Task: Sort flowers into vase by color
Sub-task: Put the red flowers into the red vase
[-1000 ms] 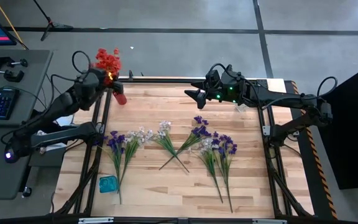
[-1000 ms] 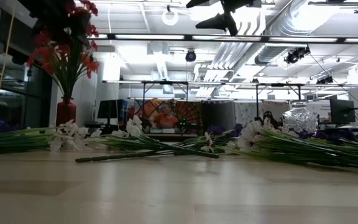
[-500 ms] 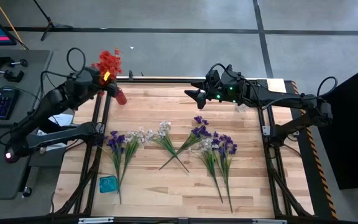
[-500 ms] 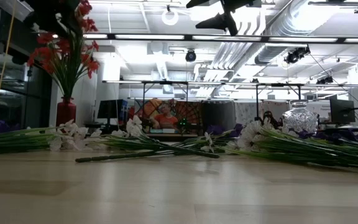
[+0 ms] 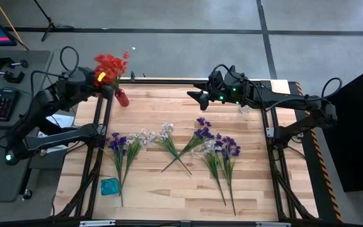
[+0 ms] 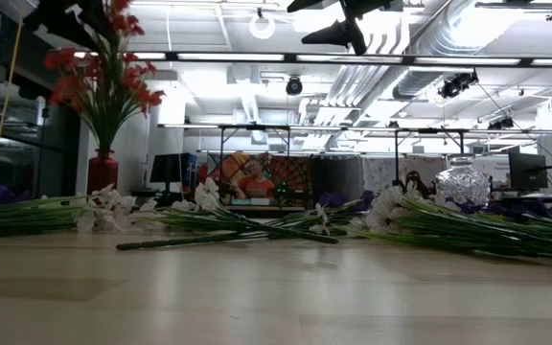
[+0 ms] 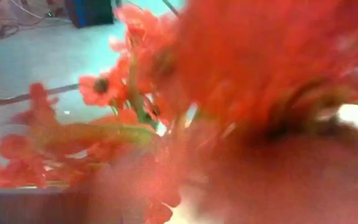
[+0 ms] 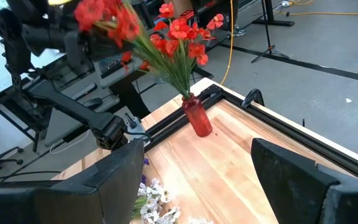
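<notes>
Red flowers (image 5: 109, 64) stand with their stems in a small red vase (image 5: 122, 98) at the table's far left corner. My left gripper (image 5: 101, 82) hangs open among their tops, left of the vase; its wrist view is filled with blurred red blossoms (image 7: 241, 74). Purple and white flowers (image 5: 121, 148), (image 5: 167, 135), (image 5: 200, 133), (image 5: 222, 151) lie flat on the table's middle. My right gripper (image 5: 197, 96) hovers open above the far middle of the table with nothing between its fingers (image 8: 114, 180). My left gripper stands amid the red flowers' tops (image 8: 104, 18), level with them and coming from the table's left. The blossoms hide its fingers, so I cannot tell whether they touch a blossom. The stems stay upright in the red vase.
A clear glass vase (image 6: 461, 182) stands at the far right, below the right arm. A small teal object (image 5: 109, 186) lies near the front left. Black frame rails (image 5: 99, 120) run along the table's sides. A person sits in the room behind (image 6: 254, 180).
My left gripper has risen and drawn back from the red vase toward the table's left edge, tipping up a little. The red flowers' tops have swayed to the right; the vase has stayed where it was.
</notes>
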### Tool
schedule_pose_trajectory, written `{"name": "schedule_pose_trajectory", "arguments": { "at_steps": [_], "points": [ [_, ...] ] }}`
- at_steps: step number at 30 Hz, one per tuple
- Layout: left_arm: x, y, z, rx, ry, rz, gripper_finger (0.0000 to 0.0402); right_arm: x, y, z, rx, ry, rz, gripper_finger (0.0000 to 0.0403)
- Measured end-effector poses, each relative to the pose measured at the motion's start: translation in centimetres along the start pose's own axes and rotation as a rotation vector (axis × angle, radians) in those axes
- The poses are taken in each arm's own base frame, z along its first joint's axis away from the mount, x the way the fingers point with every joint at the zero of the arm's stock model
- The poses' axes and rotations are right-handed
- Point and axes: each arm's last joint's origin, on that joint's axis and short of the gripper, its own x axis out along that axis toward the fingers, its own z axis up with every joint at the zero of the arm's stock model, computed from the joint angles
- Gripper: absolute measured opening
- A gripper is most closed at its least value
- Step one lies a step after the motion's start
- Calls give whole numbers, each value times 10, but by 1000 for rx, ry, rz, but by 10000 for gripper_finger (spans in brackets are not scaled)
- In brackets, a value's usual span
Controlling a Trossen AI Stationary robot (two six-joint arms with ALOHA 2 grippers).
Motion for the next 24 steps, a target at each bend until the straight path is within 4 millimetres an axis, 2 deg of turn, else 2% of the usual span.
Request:
{"name": "schedule_pose_trajectory", "arguments": {
  "at_steps": [4,12,24],
  "points": [
    [-6,2,5,1,0,9,219,0,0,0,0,0,0,286],
    [-3,-1,5,-14,30,-27,219,0,0,0,0,0,0,286],
    [-14,0,16,14,290,65,219,0,0,0,0,0,0,286]
  ]
}}
